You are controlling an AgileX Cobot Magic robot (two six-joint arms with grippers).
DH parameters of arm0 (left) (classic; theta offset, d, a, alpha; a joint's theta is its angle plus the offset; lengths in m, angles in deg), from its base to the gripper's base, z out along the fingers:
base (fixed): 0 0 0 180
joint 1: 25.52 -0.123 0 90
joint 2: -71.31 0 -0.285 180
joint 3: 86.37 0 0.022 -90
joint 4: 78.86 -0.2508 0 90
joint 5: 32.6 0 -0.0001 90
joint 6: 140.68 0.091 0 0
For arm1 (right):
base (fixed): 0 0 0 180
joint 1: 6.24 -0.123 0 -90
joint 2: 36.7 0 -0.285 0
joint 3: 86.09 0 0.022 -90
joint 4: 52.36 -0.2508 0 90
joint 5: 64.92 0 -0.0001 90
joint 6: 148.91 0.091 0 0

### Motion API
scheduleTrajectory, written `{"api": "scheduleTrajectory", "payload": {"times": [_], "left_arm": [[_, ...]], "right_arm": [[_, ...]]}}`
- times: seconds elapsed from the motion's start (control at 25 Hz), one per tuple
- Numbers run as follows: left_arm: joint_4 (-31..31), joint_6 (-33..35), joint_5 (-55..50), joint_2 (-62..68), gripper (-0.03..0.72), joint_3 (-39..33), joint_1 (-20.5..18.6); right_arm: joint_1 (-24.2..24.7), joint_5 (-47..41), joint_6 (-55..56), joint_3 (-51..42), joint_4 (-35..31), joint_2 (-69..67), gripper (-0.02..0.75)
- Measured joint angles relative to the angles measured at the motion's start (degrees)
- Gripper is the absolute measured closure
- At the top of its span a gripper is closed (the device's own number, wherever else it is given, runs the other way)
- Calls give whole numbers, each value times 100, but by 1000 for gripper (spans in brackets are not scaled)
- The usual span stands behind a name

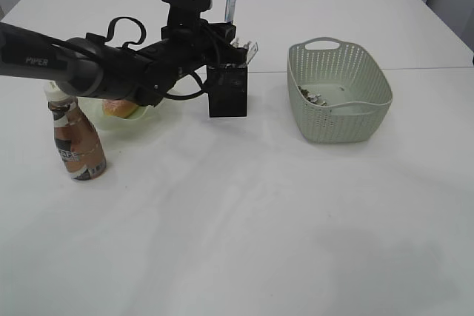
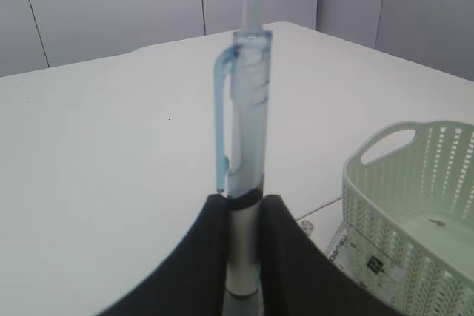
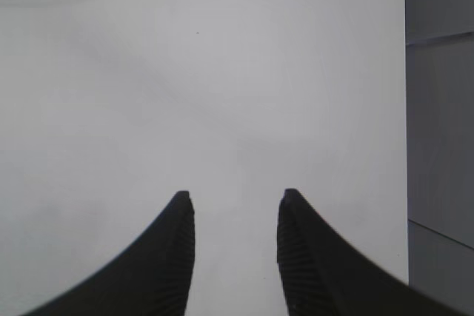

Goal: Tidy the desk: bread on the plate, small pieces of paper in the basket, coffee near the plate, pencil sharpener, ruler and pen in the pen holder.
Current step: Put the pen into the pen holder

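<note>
My left gripper [image 1: 225, 32] is shut on a clear light-blue pen [image 1: 232, 4], holding it upright right above the black mesh pen holder [image 1: 227, 94]. In the left wrist view both fingers [image 2: 211, 257] clamp the pen [image 2: 248, 109] on its silver barrel. A clear ruler [image 1: 249, 50] leans out of the holder, and the ruler [image 2: 363, 257] also shows beside my fingers. The bread [image 1: 118, 107] lies on the pale green plate [image 1: 144, 118], partly hidden by my arm. The coffee [image 1: 76, 138] stands left of the plate. Paper scraps [image 1: 311, 96] lie in the basket [image 1: 339, 90]. The pencil sharpener is out of view. My right gripper [image 3: 235, 199] is open over the bare desk [image 3: 185, 72].
The basket [image 2: 415, 205] stands just right of the pen holder. My left arm [image 1: 89, 61] stretches across the plate from the left edge. A desk edge and grey wall panels [image 3: 441, 109] lie to the right in the right wrist view.
</note>
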Motion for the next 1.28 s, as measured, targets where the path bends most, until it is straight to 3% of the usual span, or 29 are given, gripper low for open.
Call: {"api": "scheduleTrajectory", "payload": {"times": [0.84, 0.92, 1.12, 1.28], "left_arm": [[219, 0, -342, 0, 601, 12, 0], [219, 0, -342, 0, 557, 12, 0], [257, 0, -465, 0, 330, 12, 0], [283, 0, -577, 0, 270, 12, 0]], "right_arm": [[0, 0, 0, 0, 0, 0, 430], [0, 0, 0, 0, 0, 0, 430], [0, 0, 0, 0, 0, 0, 430], [0, 0, 0, 0, 0, 0, 430]]}}
